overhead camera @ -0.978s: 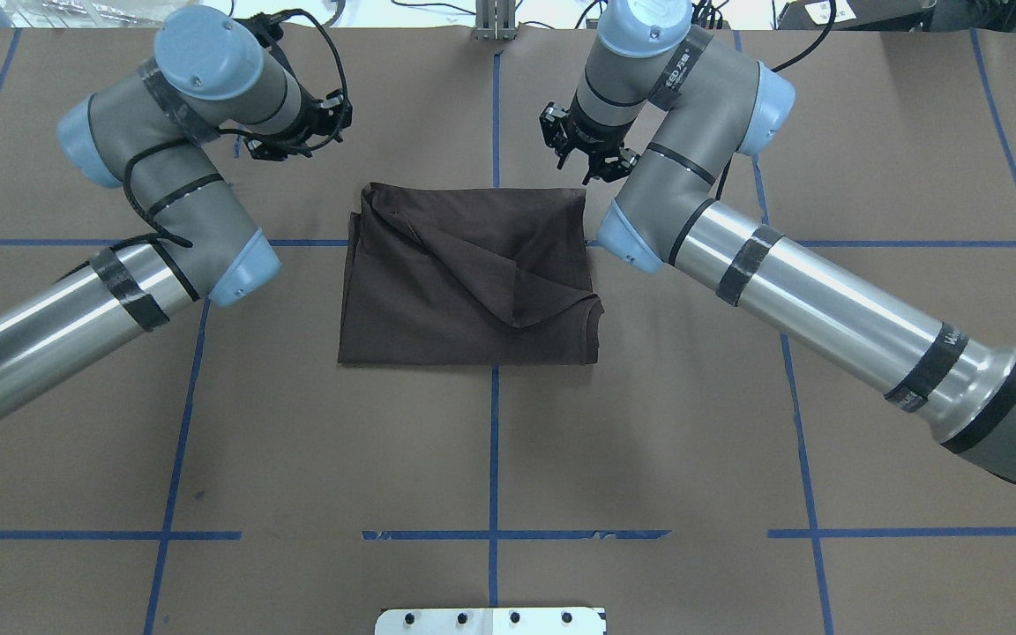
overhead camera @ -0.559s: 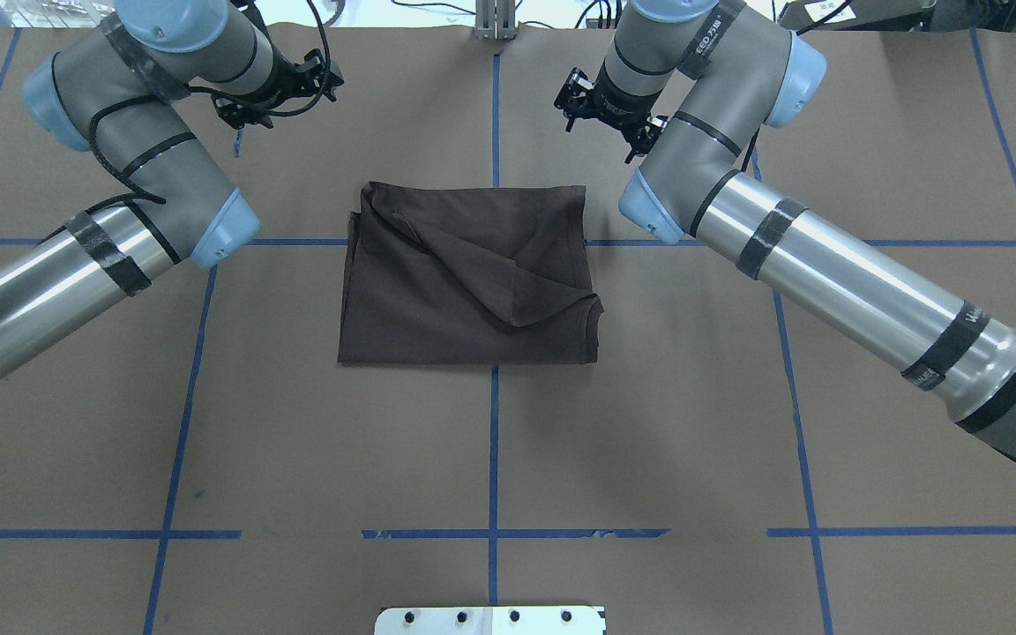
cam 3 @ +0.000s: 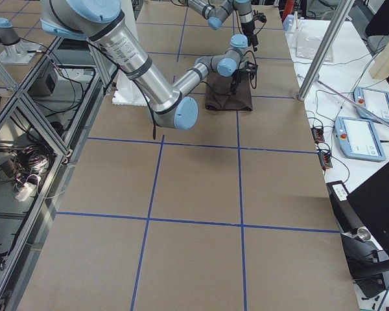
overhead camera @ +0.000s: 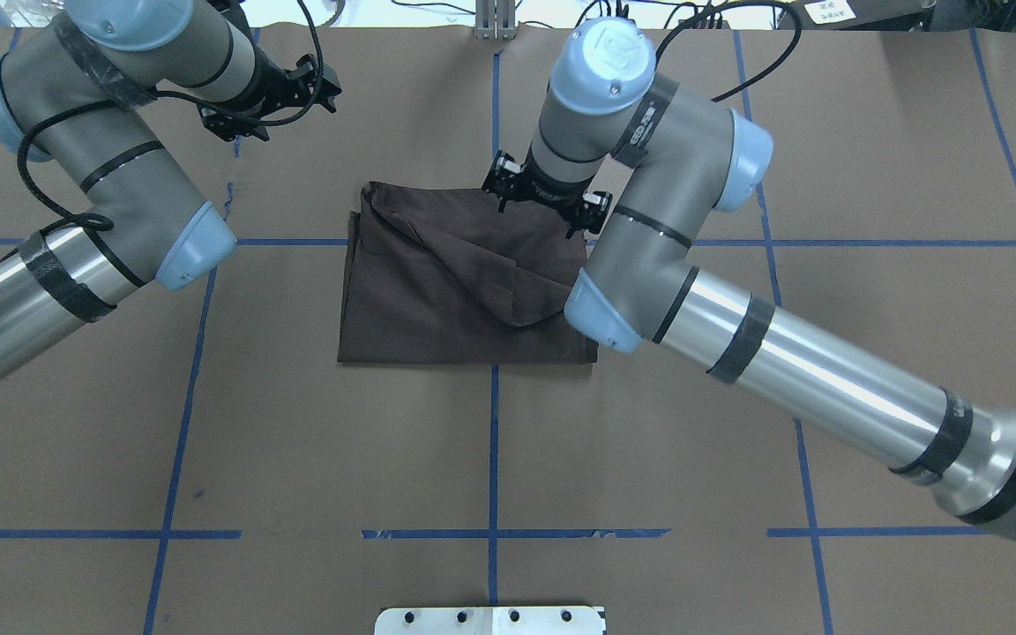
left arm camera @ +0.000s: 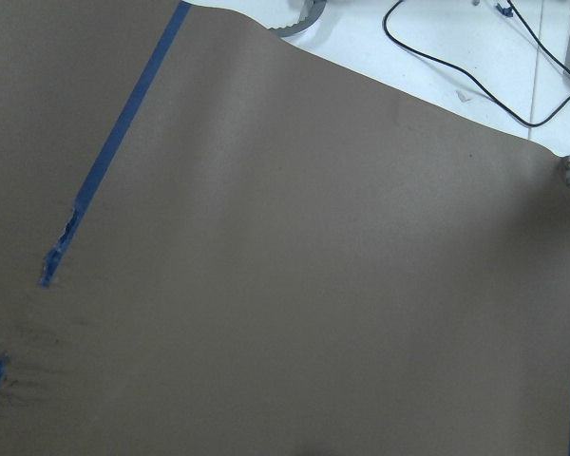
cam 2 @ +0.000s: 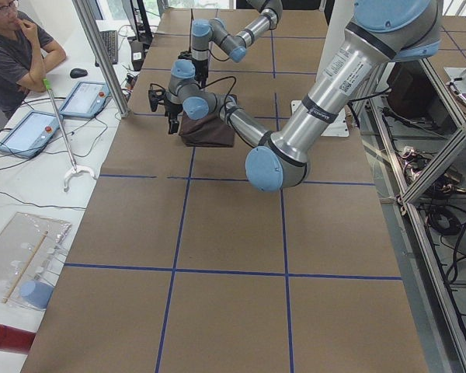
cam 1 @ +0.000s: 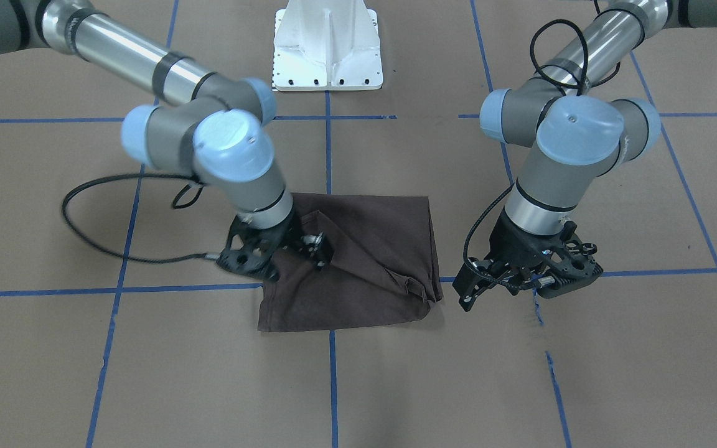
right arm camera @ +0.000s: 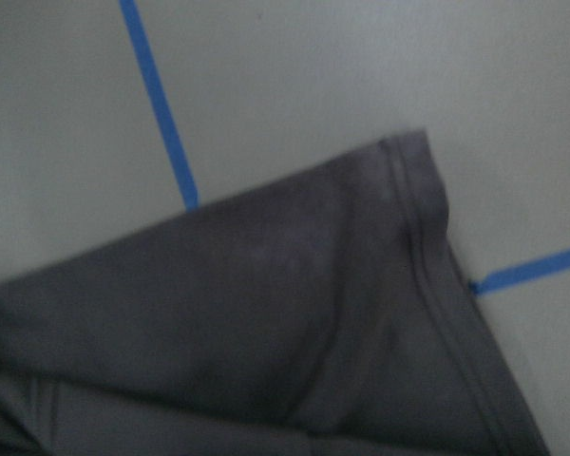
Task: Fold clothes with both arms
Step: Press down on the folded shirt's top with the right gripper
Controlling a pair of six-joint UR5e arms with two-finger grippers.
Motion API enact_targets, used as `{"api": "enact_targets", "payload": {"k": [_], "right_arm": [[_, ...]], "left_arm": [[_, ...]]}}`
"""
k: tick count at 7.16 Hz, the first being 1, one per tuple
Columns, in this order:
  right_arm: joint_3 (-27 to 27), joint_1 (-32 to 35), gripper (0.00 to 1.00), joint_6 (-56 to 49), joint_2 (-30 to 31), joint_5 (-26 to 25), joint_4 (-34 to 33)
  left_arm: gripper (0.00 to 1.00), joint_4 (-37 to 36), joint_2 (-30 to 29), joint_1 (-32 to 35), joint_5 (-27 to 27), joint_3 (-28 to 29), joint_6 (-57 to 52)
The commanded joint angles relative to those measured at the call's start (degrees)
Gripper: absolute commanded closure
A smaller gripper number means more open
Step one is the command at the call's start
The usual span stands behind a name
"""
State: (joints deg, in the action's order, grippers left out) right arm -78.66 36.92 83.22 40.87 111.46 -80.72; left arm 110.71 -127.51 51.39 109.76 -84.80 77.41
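The dark brown T-shirt (overhead camera: 455, 282) lies folded into a rough rectangle at the table's middle, with a diagonal flap across its top (cam 1: 371, 255). My right gripper (overhead camera: 546, 196) hangs over the shirt's far edge near its right corner, jaws spread and nothing between them (cam 1: 279, 254). The right wrist view shows a hemmed corner of the shirt (right arm camera: 313, 332) lying flat on the paper. My left gripper (overhead camera: 268, 99) stands open over bare table, well beyond the shirt's far left corner (cam 1: 523, 280). No fingers show in either wrist view.
Brown paper with a blue tape grid (overhead camera: 493, 441) covers the table; one tape line is torn (left arm camera: 62, 247). The white pedestal base (cam 1: 327, 50) sits at the near edge. A person sits at a side desk with tablets (cam 2: 15, 47).
My right arm pulled back from the shirt's far right corner, then swung in and leftward over the shirt's far edge. The left arm rose at the far left. The shirt has not moved.
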Motion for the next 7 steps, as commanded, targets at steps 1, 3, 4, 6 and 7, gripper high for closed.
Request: {"api": "enact_targets", "payload": {"k": [1,3,4,6,7], "right_arm": [[-3.7,-8.3,0.10,-2.0,0.5,-8.3,-5.5],[-3.7,-9.7,0.25,-11.1,0.8,-10.5,-6.5],[-3.6,-9.6,0.35,-12.8,0.7,-10.6,-6.5],[-3.3,-9.6,0.53,-15.3,0.9,-11.4,-6.5],[-3.2,-9.6,0.54,-16.0,1.1,-11.4,-6.5]], "left_arm": [[0.00,-0.9,1.2,-0.1,0.1,-1.4,-0.1],[0.00,-1.0,1.3,-0.1,0.1,-1.4,-0.1],[0.00,-1.1,1.2,-0.1,0.1,-1.5,-0.1],[0.00,-1.1,1.3,0.0,0.1,-1.5,-0.1],[0.00,-1.1,1.7,0.0,0.1,-1.5,-0.1]]}}
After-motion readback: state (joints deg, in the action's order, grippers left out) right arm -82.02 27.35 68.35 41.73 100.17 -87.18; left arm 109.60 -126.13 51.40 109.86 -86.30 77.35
